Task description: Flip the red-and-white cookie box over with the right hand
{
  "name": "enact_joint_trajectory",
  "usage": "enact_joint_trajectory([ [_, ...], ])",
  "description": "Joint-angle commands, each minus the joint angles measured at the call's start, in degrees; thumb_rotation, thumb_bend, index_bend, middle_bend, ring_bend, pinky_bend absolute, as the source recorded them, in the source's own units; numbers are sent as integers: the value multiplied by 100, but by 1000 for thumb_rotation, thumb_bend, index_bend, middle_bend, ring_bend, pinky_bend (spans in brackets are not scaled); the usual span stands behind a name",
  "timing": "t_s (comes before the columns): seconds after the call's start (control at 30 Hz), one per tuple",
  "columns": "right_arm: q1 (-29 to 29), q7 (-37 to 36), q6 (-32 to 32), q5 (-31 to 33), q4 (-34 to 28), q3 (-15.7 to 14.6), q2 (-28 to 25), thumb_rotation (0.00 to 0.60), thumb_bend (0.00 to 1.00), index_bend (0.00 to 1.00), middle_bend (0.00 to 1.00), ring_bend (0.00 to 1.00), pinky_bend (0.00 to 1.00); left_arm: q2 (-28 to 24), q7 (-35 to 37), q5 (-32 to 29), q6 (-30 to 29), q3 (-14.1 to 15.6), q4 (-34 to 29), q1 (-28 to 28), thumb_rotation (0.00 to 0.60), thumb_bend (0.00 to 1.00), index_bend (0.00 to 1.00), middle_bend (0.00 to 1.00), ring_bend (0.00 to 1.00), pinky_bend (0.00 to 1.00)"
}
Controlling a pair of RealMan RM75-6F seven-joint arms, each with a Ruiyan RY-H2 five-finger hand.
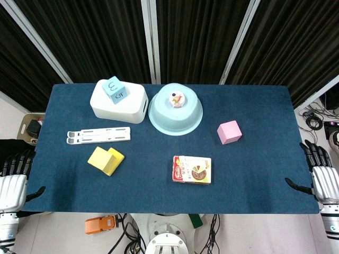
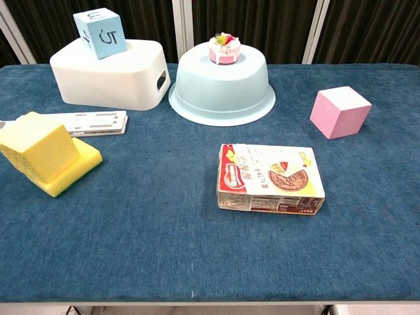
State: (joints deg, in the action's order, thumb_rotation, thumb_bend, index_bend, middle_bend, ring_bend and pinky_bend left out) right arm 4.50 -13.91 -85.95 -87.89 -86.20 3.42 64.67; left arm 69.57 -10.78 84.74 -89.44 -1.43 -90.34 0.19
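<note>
The red-and-white cookie box (image 1: 192, 169) (image 2: 270, 178) lies flat on the blue table, printed face up, near the front middle. My right hand (image 1: 321, 177) hangs off the table's right edge, fingers spread and holding nothing, well to the right of the box. At the left edge, my left hand (image 1: 13, 182) is also off the table, fingers apart and empty. Neither hand shows in the chest view.
A pink cube (image 1: 229, 132) (image 2: 339, 112) sits right of the box. Behind are an upturned light-blue bowl (image 1: 176, 114) with a small cake on top, a white bin (image 1: 118, 101) carrying a blue cube (image 1: 114, 89), a white folding stand (image 1: 98, 135) and a yellow sponge block (image 1: 106, 160).
</note>
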Motion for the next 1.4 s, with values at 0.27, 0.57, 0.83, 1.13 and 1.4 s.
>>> enact_joint_trajectory([
  [0.27, 42, -66, 165, -169, -329, -156, -8, 568, 268, 0, 0, 0, 0, 23, 19, 80, 1, 20, 35, -14, 600, 132, 0, 0, 0, 0],
  [0.57, 815, 1640, 1526, -129, -2205, -190, 69, 566, 246, 0, 0, 0, 0, 85, 71, 205, -3, 34, 91, -55, 600, 132, 0, 0, 0, 0],
  [0.83, 1631, 4237, 2366, 1492, -2905, 265, 1233, 587, 218, 0, 0, 0, 0, 116, 149, 200, -4, 52, 167, -33, 600, 132, 0, 0, 0, 0],
  [1.13, 2482, 5849, 2200, 3286, -2444, 701, 2903, 598, 63, 0, 0, 0, 0, 127, 195, 173, 64, 51, 241, -54, 600, 132, 0, 0, 0, 0],
  [1.4, 3012, 6330, 1890, 4057, -1863, 971, 3743, 599, 62, 0, 0, 0, 0, 153, 238, 139, 169, 40, 321, -107, 600, 132, 0, 0, 0, 0],
])
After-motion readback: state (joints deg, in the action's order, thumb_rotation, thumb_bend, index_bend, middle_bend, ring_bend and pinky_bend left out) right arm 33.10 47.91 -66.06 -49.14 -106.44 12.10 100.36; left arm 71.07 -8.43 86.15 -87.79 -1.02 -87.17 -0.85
